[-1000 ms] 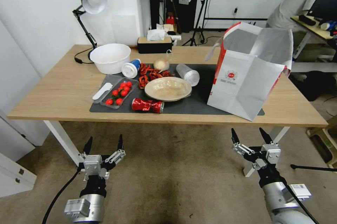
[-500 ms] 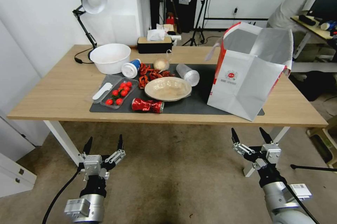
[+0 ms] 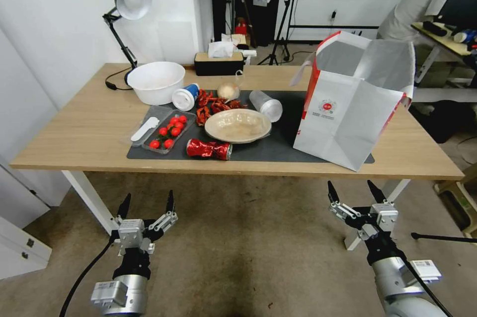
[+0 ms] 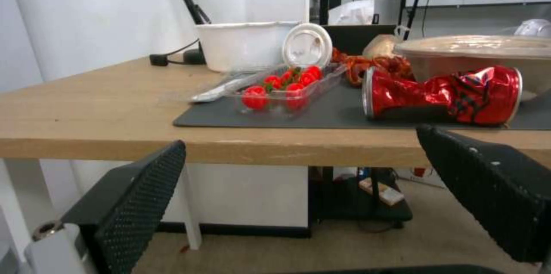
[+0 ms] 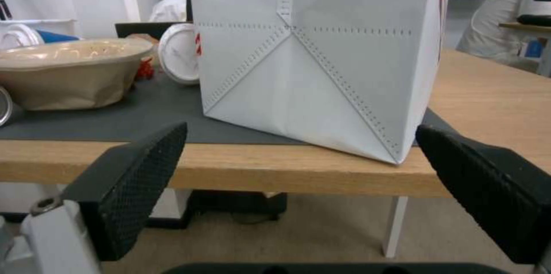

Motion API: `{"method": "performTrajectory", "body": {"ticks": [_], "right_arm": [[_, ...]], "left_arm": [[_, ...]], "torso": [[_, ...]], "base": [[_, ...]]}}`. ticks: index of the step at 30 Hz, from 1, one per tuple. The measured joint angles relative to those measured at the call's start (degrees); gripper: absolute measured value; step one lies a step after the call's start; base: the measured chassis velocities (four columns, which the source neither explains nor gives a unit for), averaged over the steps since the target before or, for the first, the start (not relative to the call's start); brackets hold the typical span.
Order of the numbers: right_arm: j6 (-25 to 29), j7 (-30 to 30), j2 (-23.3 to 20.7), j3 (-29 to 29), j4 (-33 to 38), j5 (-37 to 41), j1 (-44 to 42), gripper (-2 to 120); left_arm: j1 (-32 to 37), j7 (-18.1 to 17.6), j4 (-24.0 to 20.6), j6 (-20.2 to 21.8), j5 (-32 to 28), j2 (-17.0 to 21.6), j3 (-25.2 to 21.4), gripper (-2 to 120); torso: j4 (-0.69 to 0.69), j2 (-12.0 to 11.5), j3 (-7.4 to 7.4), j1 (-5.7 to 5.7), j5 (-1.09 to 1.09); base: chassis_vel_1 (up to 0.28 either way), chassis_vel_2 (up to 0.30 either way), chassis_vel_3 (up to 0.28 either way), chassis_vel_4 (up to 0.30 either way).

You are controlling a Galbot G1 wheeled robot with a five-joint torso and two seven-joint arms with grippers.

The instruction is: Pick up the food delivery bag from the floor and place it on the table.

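Observation:
The food delivery bag [image 3: 350, 108], a big white-and-red paper bag with silver lining, stands upright and open on the right part of the table [image 3: 74, 128], partly on the dark mat. Its white creased side [image 5: 310, 58] faces the right wrist camera. My right gripper [image 3: 356, 194] hangs open below the table's front edge, in front of the bag and apart from it. At the lower left my left gripper [image 3: 147, 203] is open over the floor [image 3: 238, 237], holding nothing.
On the mat lie a crushed red can [image 3: 208, 148], a tan bowl [image 3: 237, 125], a tomato tray [image 3: 168, 132], cups and red crayfish. A white bowl [image 3: 155, 81], desk lamp [image 3: 126, 1] and tissue box [image 3: 218, 61] stand behind. White table legs [image 3: 92, 200] flank the grippers.

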Motion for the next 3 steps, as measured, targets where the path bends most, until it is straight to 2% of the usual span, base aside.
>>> {"method": "performTrajectory", "body": {"ticks": [3], "right_arm": [[-0.01, 0.00, 0.00, 0.01, 0.00, 0.00, 0.00, 100]], "left_arm": [[0.00, 0.00, -0.01, 0.00, 0.00, 0.00, 0.00, 100]], "torso": [[0.00, 0.00, 0.00, 0.00, 0.00]], "base": [[0.000, 0.000, 0.000, 0.000]]}}
